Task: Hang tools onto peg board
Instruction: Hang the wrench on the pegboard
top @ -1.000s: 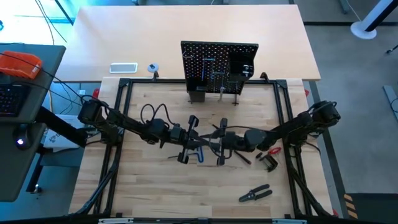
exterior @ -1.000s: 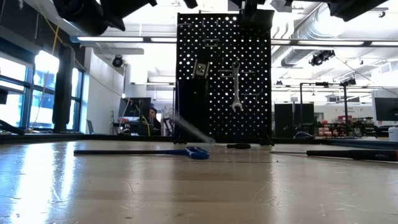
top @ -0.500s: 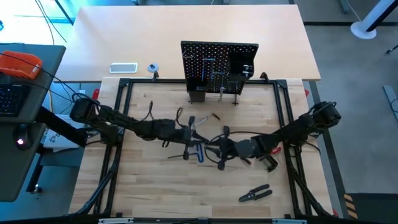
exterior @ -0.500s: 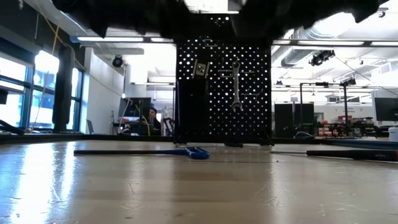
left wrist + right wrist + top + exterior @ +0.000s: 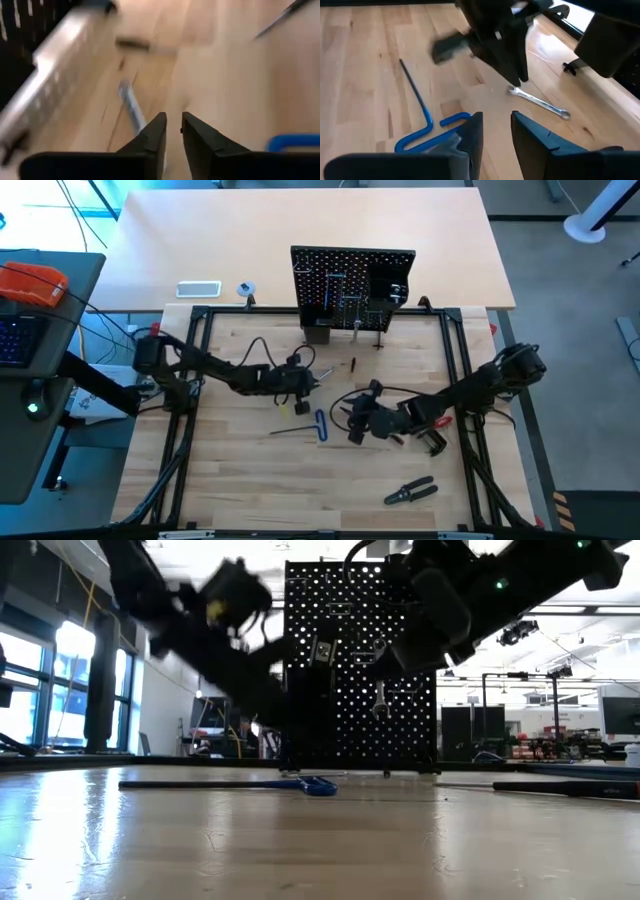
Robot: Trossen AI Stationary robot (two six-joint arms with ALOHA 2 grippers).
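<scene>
- The black-handled pliers (image 5: 410, 492) lie closest to the front of the light wooden table (image 5: 240, 480). They are not hung up yet.
- The red-and-black clamp (image 5: 432, 436) lies a bit farther back, near the right arm. It also waits.
- The blue-handled bent key (image 5: 318, 425) lies flat in the middle of the table.
- The right gripper (image 5: 355, 420) hangs just beside the blue key. Its fingers are spread and hold nothing.
- The left gripper (image 5: 300, 380) is farther back. Its fingers are only a little apart, with nothing between them.
- A thin silver wrench (image 5: 540, 102) lies on the wood just by the left gripper, and a small dark screwdriver (image 5: 352, 364) lies past it.
- The upright black peg board full of little holes (image 5: 352, 285) stands at the back. A silver wrench (image 5: 380, 690) and a few other tools hang there, so I think the job is partly done.
- Behind the board, a paler table holds a flat white tray (image 5: 198, 289) and a small tape roll (image 5: 245, 288).
- The room beyond has big bright windows (image 5: 30, 670) and long ceiling lights.
</scene>
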